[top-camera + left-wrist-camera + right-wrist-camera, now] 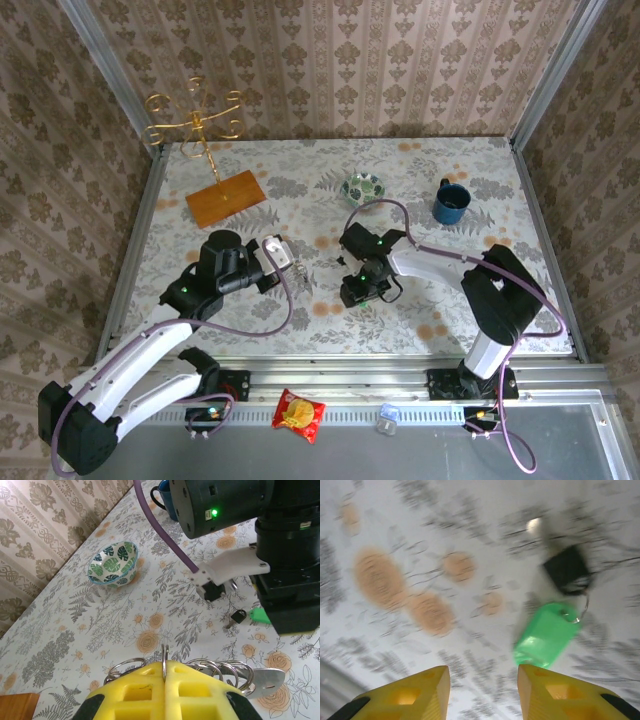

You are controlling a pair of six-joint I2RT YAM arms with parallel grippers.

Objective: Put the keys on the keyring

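My left gripper (164,666) is clamped shut on the keyring (206,666), a bunch of silver rings fanning out just past my yellow fingertips. My right gripper (483,682) stands open with nothing between its fingers, hanging over the flowered table (395,540). The green key (546,636) tag lies on the table just ahead of one finger, to one side of the gap rather than in line with it. The black key (568,570) lies just beyond it, close against it; both are blurred. From my left wrist, the black key sits farther out on the table, well apart from the rings I hold.
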